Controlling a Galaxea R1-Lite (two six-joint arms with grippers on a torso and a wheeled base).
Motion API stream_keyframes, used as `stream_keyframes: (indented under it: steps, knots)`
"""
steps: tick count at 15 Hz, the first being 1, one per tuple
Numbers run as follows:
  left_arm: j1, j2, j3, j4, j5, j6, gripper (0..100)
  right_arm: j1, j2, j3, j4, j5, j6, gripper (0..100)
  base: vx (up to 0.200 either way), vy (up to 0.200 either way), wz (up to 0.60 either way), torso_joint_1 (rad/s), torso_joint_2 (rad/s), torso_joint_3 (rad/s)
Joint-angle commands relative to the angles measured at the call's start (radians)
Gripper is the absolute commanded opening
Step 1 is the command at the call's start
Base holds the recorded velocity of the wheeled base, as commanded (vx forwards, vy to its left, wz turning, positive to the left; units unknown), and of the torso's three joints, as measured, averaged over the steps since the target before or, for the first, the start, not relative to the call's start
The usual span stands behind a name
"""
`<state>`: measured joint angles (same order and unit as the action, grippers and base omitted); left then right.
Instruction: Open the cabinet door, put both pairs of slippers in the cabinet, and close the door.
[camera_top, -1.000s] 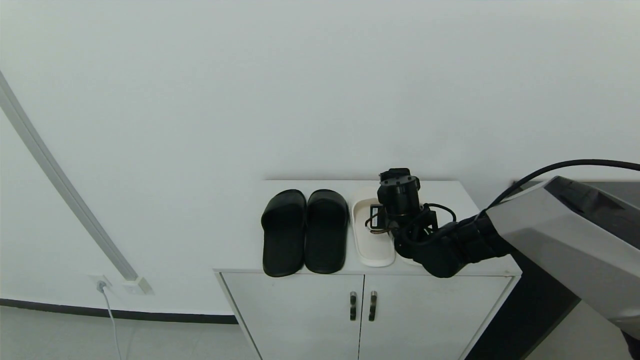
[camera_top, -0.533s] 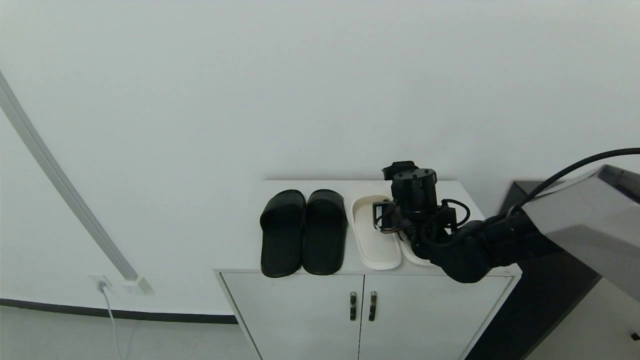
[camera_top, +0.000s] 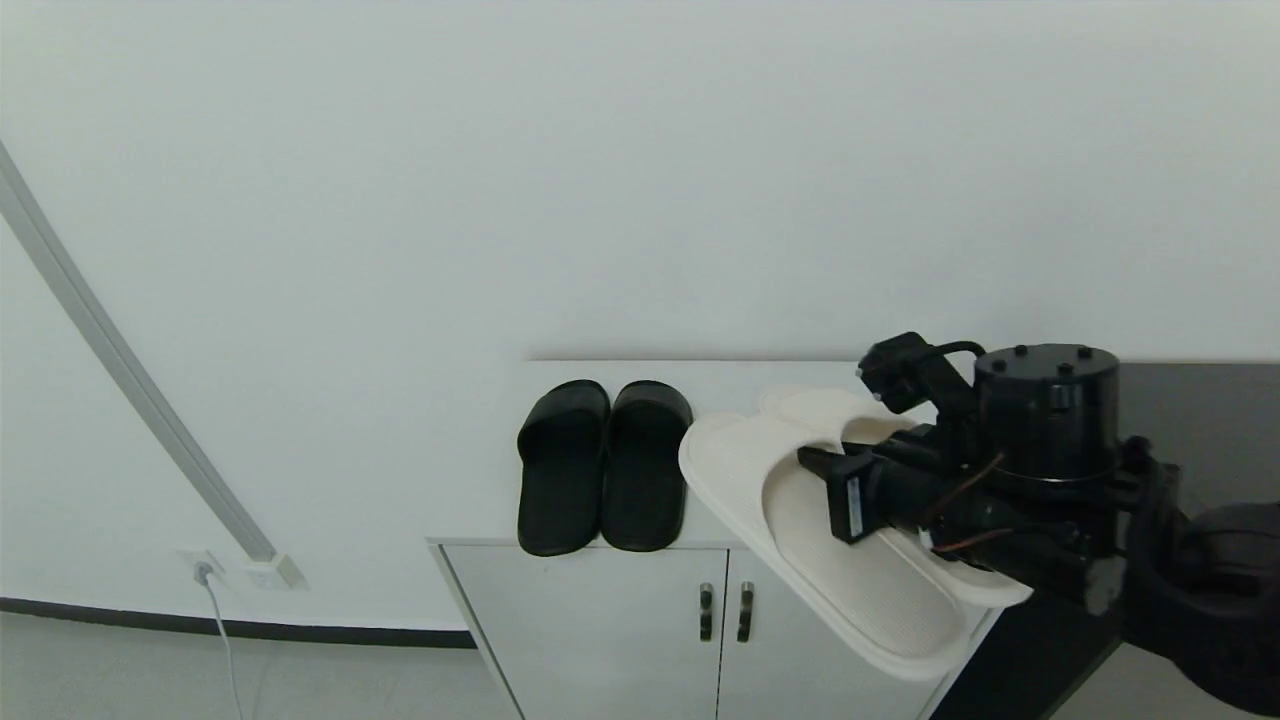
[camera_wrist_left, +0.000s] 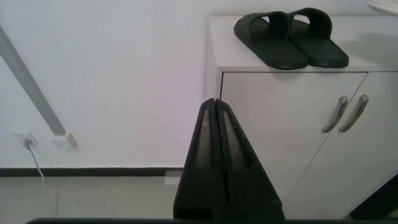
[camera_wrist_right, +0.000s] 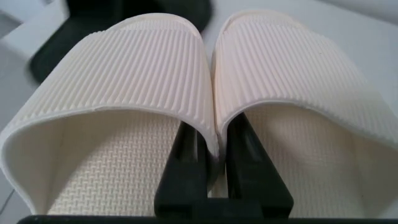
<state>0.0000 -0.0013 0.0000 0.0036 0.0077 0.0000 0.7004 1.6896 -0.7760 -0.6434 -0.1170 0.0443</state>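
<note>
Head view – two black slippers (camera_top: 600, 465) lie side by side on the left part of the cabinet (camera_top: 600, 630) top, toes toward the far wall. The cabinet's two doors are shut, and their two upright handles (camera_top: 706, 611) stand just beside each other at the centre seam. To the right, the right gripper (camera_top: 840, 490) holds two white slippers (camera_top: 790, 520) in the air, tilted, nearer than the cabinet's front edge. A wall socket (camera_top: 200, 568) with one cable sits low on the far left.

Left wrist view – the left gripper (camera_wrist_left: 216, 124) has its two fingers pressed together with nothing between them. It hangs left of the cabinet (camera_wrist_left: 280, 118), a little higher than its top. The two black slippers (camera_wrist_left: 292, 37) and both handles (camera_wrist_left: 336, 114) lie beyond it.

Right wrist view – the right gripper (camera_wrist_right: 214, 155) has one finger under each ribbed strap of the white slippers (camera_wrist_right: 205, 81), pinching the two inner strap walls together between them
</note>
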Motion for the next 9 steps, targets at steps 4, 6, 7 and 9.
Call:
stream_keyframes:
  steps: [4,6,7,9]
  knots:
    - [0.002,0.001,0.0,-0.001,0.0,0.0,0,0.036,-0.238,0.089,0.165,0.142,0.003,0,0.0,0.0,0.0,0.0,0.0,0.0]
    - [0.0,0.001,0.0,-0.001,0.0,0.0,0,0.047,-0.238,0.096,0.165,0.143,0.003,0,0.0,0.0,0.0,0.0,0.0,0.0]
    - [0.002,0.001,0.0,-0.001,0.0,0.0,0,0.051,-0.238,0.098,0.165,0.142,0.003,0,0.0,0.0,0.0,0.0,0.0,0.0]
    - [0.002,0.001,0.0,0.001,0.0,0.0,0,0.051,-0.234,0.098,0.165,0.142,0.003,0,-0.2,0.0,0.0,0.0,0.0,0.0]
